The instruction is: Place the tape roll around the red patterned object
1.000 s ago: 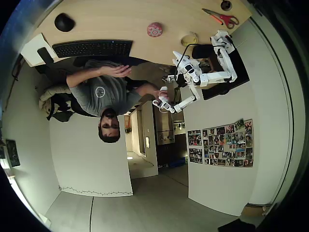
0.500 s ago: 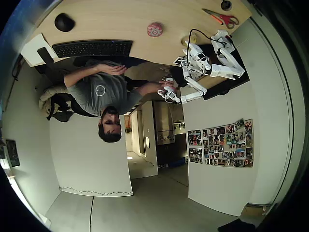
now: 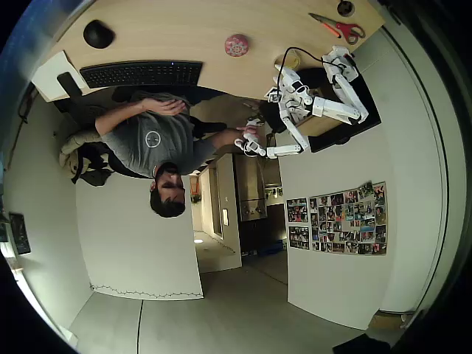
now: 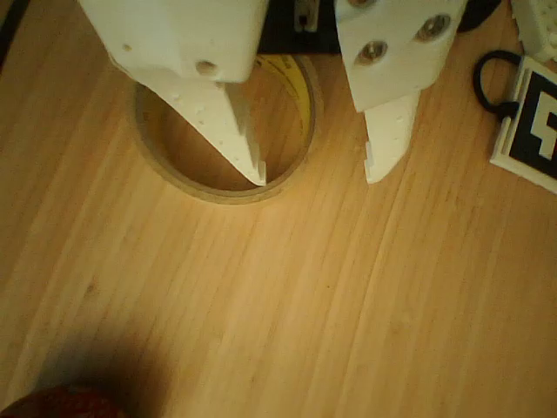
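Hand [image 4: 315, 171] spread astride tape roll [image 4: 222, 187] rim, wooden table [image 4: 348, 305]

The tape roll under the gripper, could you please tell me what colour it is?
The tape roll is pale yellow-cream with a tan inner wall, clearest in the wrist view.

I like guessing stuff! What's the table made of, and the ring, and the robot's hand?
The table looks like wood or wood laminate: pale brown with grain lines, smooth. The tape roll seems glossy, yellowish see-through plastic tape. The hand looks like matte white printed plastic with screw holes; it is open, one finger inside the ring.
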### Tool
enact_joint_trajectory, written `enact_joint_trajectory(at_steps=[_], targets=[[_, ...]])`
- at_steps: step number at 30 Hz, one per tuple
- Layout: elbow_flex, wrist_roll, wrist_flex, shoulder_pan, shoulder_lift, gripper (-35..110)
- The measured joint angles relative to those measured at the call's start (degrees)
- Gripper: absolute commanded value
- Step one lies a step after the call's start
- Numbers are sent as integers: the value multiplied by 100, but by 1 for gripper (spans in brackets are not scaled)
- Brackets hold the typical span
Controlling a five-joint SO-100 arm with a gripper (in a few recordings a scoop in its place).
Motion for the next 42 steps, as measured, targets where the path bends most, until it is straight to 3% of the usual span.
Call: enact_joint_trajectory(at_steps=[6,9,17,29,42], targets=[[26,88,-404,-9,-352,18],[-26,185,-475,-114,-650,0],[-439,272,-185,0,-800,0],[-3173,-624,2936,1011,-352,0],[-4746,-193,2065,1679,-2145,0]])
